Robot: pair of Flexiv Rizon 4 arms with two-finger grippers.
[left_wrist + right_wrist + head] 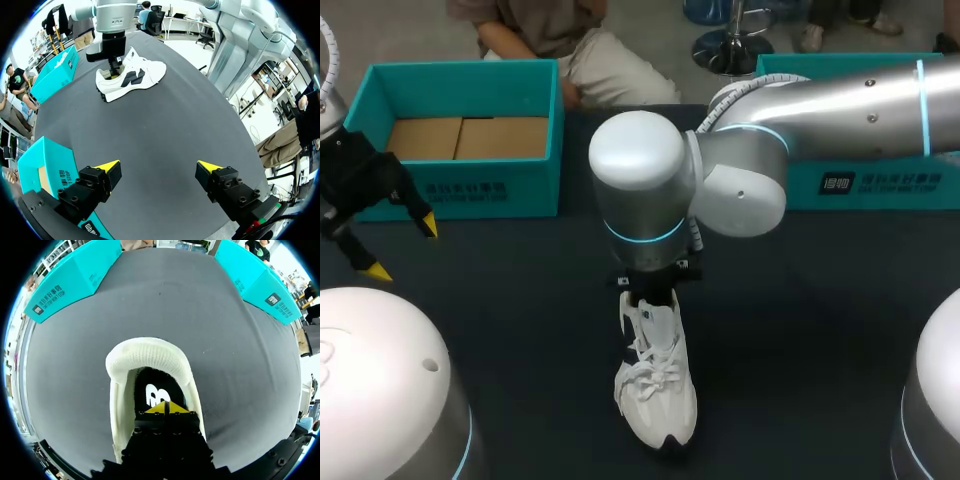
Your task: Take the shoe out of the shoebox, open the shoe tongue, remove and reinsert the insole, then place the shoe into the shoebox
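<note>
the dark table (520,330) fills the frame; my right arm (840,100) comes in from the upper right and bends down at centre; a teal shoebox (460,190) stands open at upper left, another teal box (890,185) at upper right; the white shoe (660,395) sits on the table at lower centre, outside both; the right gripper (165,406), tips pressed together, is in its opening over the black insole (150,390); the left gripper (402,248), at the left edge, is spread and empty.

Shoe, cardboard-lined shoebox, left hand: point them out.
shoe (655,370), head view, on the laces.
shoebox (490,190), head view, on its front wall.
left hand (159,167), left wrist view, midway between its fingertips.
</note>
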